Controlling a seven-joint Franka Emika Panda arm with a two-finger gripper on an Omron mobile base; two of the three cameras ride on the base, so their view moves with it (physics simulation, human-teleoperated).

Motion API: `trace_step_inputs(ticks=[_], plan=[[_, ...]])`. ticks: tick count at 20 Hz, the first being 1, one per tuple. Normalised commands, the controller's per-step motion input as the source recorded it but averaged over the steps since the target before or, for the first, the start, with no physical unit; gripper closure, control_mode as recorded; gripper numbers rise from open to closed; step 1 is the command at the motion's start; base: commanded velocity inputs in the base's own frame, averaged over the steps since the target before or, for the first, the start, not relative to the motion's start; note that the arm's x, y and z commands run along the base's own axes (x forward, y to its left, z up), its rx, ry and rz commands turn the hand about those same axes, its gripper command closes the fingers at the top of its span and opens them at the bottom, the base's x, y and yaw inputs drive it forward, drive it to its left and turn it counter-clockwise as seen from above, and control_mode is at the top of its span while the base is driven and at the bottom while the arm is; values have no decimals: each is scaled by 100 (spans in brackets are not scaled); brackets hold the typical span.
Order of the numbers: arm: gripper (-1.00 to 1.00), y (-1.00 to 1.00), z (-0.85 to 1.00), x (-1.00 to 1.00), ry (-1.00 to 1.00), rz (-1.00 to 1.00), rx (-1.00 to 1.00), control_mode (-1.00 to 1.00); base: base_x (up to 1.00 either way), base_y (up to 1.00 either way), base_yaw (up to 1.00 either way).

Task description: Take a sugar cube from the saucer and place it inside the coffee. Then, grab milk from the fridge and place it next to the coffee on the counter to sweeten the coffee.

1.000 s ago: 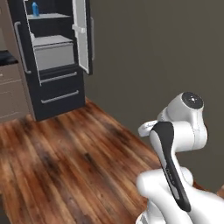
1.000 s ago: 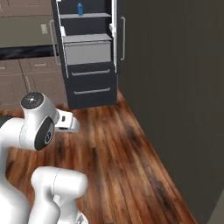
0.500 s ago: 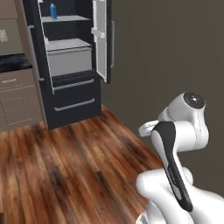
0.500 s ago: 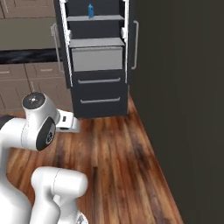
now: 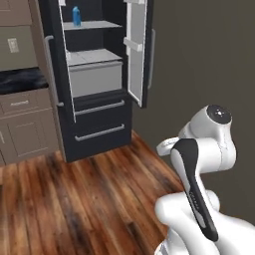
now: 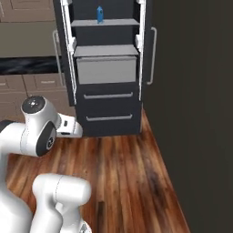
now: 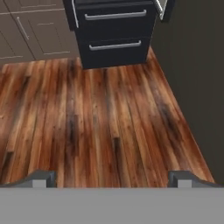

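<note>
Blue gabled milk, perhaps card, on smooth fridge shelf

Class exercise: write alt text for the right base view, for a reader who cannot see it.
A tall dark fridge stands open, with a blue milk carton on an upper shelf and a grey drawer below it. The robot's white arm is folded at lower left over a wooden floor, with a black counter behind.

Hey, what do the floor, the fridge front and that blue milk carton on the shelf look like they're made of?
The floor looks like glossy reddish-brown wood planks, with grain streaks and seams. The fridge front reads as dark matte metal or painted panel with grey bar handles; its inner shelves look like pale plastic. The milk is too small to judge, probably coated card, given its gable top.
</note>
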Motion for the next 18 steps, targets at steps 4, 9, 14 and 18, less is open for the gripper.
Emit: trace_step_inputs(ticks=[4, 9, 14, 18], plan=[[-100, 0, 0, 0, 0, 0, 0, 100, 100, -35, 11], [-100, 0, 0, 0, 0, 0, 0, 100, 100, -29, 11], [-100, 0, 0, 0, 0, 0, 0, 100, 100, -3, 7], [-100, 0, 0, 0, 0, 0, 0, 100, 100, 0, 12]])
